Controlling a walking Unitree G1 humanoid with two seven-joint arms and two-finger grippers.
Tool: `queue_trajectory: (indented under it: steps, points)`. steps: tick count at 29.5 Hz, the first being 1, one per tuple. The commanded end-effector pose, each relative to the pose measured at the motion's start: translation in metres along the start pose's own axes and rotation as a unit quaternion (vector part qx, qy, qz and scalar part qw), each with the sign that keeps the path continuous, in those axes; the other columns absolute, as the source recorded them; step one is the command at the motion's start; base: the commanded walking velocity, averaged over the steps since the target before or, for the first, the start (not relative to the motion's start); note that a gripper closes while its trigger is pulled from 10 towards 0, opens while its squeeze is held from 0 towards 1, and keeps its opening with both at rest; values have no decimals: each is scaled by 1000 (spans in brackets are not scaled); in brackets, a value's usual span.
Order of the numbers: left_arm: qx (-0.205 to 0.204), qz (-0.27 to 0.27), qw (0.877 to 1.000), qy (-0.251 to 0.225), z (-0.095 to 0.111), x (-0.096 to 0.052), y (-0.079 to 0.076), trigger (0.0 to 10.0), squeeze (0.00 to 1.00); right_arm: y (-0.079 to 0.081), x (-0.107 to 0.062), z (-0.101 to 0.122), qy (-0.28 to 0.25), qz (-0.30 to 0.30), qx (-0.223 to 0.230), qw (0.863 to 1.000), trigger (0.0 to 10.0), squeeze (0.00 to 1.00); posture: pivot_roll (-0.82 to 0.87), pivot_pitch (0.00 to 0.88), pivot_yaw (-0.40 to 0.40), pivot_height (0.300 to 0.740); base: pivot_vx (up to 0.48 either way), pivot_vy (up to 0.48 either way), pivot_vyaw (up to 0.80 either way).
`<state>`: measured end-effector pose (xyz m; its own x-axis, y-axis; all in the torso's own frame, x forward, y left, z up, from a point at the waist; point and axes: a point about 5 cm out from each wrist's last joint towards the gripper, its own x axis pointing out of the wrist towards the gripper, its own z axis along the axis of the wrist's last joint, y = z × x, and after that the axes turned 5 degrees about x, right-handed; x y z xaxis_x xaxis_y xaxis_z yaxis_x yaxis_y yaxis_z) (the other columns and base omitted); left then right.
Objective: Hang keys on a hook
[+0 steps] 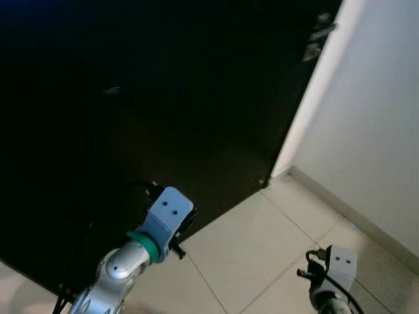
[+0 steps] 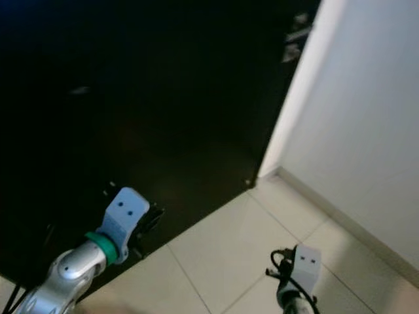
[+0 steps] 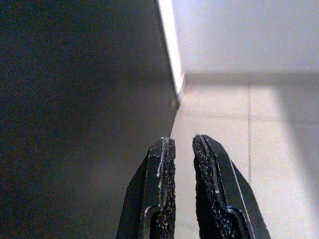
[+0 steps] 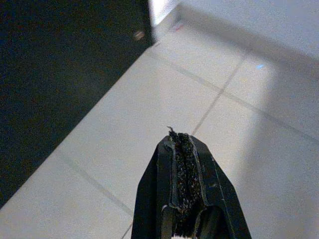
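My left gripper [image 3: 183,144] is raised in front of me, its two black fingers [image 3: 162,169] parted by a narrow gap with nothing between them. In the head views the left arm's silver forearm, green ring and pale wrist block [image 1: 167,212] stand against the lower edge of a large dark door [image 1: 131,118].

My right gripper [image 4: 180,137] hangs low at my right side, its rough pads pressed together; a small dark frayed bit sticks out at the very tip, too small to identify. The right wrist block [image 1: 340,261] with its black cable shows above the floor.

Surface: the floor [image 4: 149,99] is laid with pale glossy tiles separated by thin grout lines. It meets the dark door along a diagonal edge on my left and a light skirting board [image 1: 353,212] on my right.

Room: a plain white wall [image 1: 373,131] rises from the skirting board. A bright white frame strip [image 3: 169,45] runs up beside the door's edge. High on the door near that edge sits a small metal fitting [image 1: 319,36], blurred; I cannot tell whether it is a hook, a handle or a lock.

Task item: I cannot make out keys in either gripper, on the floor or on the door
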<state>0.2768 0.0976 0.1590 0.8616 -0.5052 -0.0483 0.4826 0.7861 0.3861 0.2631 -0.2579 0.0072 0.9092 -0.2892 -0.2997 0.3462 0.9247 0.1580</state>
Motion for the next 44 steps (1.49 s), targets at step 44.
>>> queue_trajectory:
  steps: [44]
  points:
    - [-29,82,996,27,-16,-4,25,10000,0,63,8,50,-125,130,-38,983,10000,0,67,65,88,740,0,0,-800]
